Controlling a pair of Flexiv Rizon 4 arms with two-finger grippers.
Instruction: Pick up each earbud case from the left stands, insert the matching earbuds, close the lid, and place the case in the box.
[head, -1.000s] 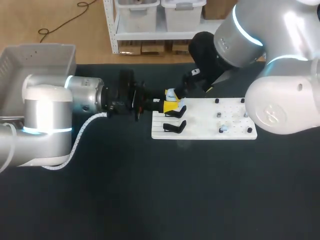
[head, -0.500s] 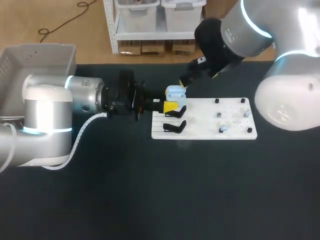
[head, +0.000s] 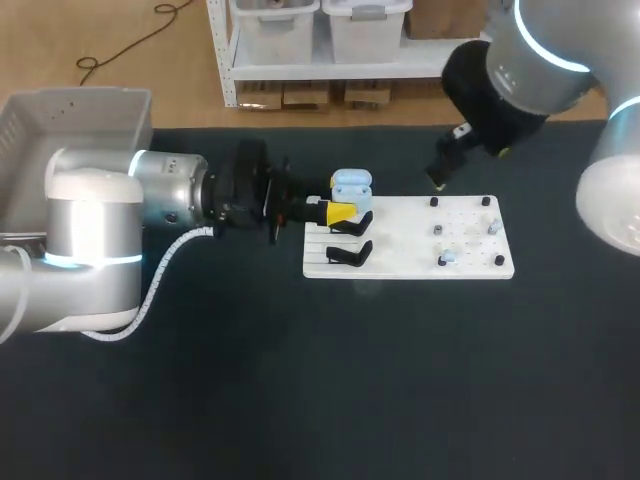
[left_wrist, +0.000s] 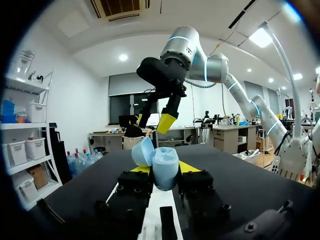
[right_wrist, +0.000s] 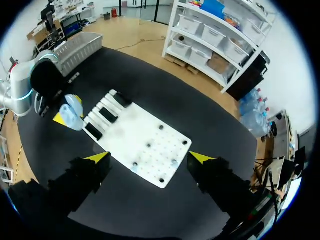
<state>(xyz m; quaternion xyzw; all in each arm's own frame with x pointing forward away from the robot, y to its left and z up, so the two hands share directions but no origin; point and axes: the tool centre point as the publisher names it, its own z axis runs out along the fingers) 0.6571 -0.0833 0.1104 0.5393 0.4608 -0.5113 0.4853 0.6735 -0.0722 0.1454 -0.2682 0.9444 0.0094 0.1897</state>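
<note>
Your left gripper (left_wrist: 164, 175) is clamped on the light blue earbud case (left_wrist: 165, 162), one yellow tip on each side of the lower shell. It holds the case just over the far black stand (head: 352, 222) at the left end of the white board (head: 400, 262). The lid (left_wrist: 142, 151) is swung open and leaning back.

Your right gripper (right_wrist: 149, 158) is spread wide with nothing in it, up over the far edge of the board, well apart from the case.

Now, the feel of it. That case looks like a small, smooth plastic shell, so expect it to be light, rigid and a bit slippery. The rounded sides give the pads little to bite on, so squeeze the body low and square, as you have it now. Keep off the lid, because the hinge is probably the weak spot and a knock there could twist the case in the grip.

The earbuds (head: 446, 257) on the right half of the board are tiny, glossy bits, likely to skate or pop out of a pinch. Take each one across its widest part with a soft close. The grey box (head: 60, 110) sits far left.
</note>
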